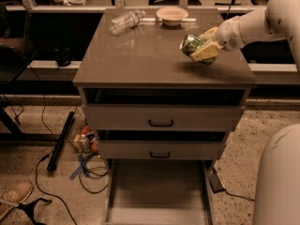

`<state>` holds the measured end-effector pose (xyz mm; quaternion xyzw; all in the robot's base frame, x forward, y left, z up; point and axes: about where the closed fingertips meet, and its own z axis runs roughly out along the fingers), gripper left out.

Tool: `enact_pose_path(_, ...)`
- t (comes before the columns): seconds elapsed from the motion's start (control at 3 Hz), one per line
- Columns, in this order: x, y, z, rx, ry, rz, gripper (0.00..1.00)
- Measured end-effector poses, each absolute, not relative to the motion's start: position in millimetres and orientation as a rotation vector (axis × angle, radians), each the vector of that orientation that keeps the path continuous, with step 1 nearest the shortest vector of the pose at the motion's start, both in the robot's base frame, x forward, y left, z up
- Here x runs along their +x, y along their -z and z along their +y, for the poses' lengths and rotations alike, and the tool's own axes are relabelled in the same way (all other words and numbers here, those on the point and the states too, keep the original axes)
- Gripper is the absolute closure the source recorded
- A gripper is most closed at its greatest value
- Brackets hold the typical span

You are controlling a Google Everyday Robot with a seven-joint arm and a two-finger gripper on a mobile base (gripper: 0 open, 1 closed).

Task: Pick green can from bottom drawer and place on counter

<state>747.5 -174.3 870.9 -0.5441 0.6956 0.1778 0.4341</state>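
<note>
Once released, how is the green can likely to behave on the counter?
The gripper, over the counter near its side edge, holds the green can tilted; released so, it would probably roll. Its shiny metal looks slippery and likely light.

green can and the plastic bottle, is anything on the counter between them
Nothing: the camera view shows bare counter between the green can, held in the gripper over the counter's right side, and the bottle. The bowl sits farther back.

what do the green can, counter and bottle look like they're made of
The green can: shiny metal, probably aluminium, judging by bright glints; the end effector grips it over the counter's right side. The counter: glossy grey-beige, perhaps laminate, showing reflections. The bottle: clear plastic, see-through.
</note>
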Motion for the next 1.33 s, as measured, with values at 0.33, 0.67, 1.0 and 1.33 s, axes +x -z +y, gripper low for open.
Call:
enact_pose_path(0.33, 752.0, -863.7, -167.6, -1.366, -0.457, 1.749, 0.36)
enact_pose_path(0.67, 754.9, -855.5, -161.2, -1.379, -0.472, 1.761, 0.13)
enact_pose_path(1.0, 756.9, -848.7, -156.9, -1.388, -0.487, 1.768, 0.00)
enact_pose_path(1.33, 757.1, -848.5, -156.7, -1.388, -0.488, 1.768, 0.00)
